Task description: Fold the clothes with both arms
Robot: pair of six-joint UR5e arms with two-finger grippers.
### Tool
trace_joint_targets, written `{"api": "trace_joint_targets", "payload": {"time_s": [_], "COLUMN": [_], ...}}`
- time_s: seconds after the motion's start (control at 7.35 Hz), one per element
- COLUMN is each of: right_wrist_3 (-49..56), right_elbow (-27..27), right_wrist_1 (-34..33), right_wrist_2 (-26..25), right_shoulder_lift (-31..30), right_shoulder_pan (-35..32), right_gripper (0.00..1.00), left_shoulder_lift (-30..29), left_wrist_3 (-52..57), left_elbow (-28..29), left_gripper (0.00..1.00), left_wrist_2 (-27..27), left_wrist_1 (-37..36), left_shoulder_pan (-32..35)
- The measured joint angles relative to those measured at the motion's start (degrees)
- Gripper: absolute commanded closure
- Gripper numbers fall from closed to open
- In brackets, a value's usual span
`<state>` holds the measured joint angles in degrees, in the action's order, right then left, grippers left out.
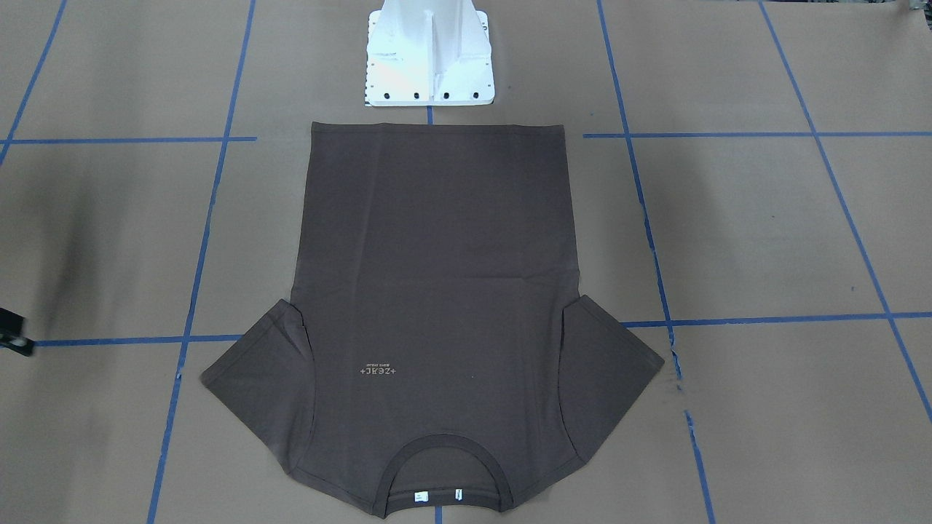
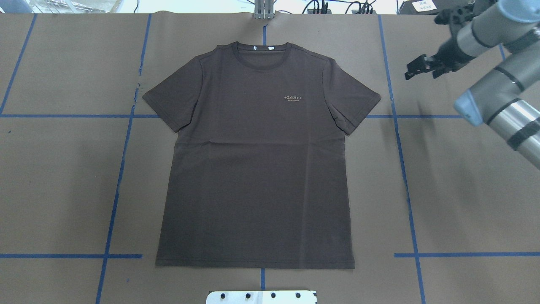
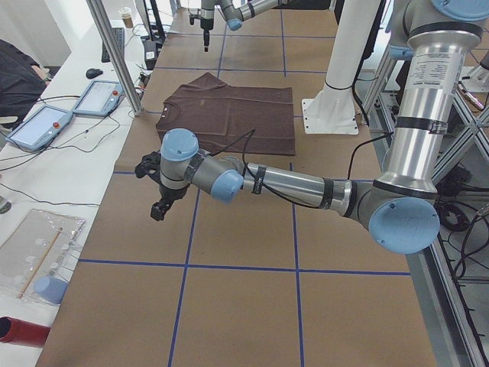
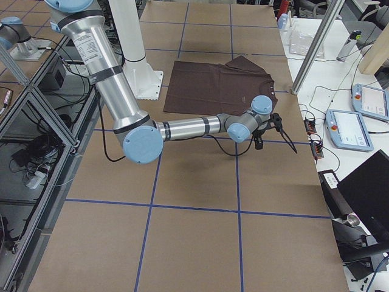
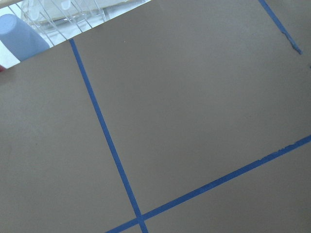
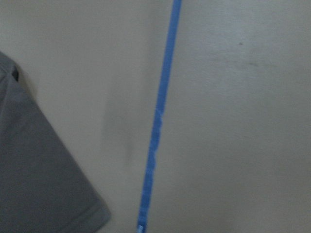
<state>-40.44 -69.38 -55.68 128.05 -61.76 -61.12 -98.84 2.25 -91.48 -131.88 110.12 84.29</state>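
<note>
Brown paper tabletop (image 2: 63,190) w/ blue tape (image 2: 121,169) grid. Right gripper (image 2: 422,69): fingers look spread, upper right of overhead frame, over bare paper, apart from T-shirt (image 2: 257,169). Left gripper (image 3: 159,208): mid-left in left side view, fingers open. T-shirt flat, frame centre, collar at top.

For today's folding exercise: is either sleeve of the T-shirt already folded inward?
No, the T-shirt lies flat in the overhead view, both sleeves spread outward.
</note>
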Motion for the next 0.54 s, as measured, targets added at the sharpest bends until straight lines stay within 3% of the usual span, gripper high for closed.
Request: {"api": "trace_joint_targets", "payload": {"time_s": [0.27,0.54], "right_wrist_3": [-6.0,-6.8], "right_elbow": [3.6,4.6], "right_wrist_1": [-0.4,-2.7], "right_wrist_2": [-5.0,-5.8], "right_shoulder_lift": [5.0,6.0], "right_shoulder_pan": [5.4,7.2], "right_gripper": [0.00,0.00], "left_shoulder_lift": [-0.9,-1.3], "left_wrist_3": [-0.3,-0.7], "left_elbow": [1.0,1.3], "left_gripper": [0.00,0.00], "left_wrist_2": [-0.1,-0.1], "left_wrist_1": [0.2,0.1], "left_shoulder_pan": [-0.3,-0.3]}}
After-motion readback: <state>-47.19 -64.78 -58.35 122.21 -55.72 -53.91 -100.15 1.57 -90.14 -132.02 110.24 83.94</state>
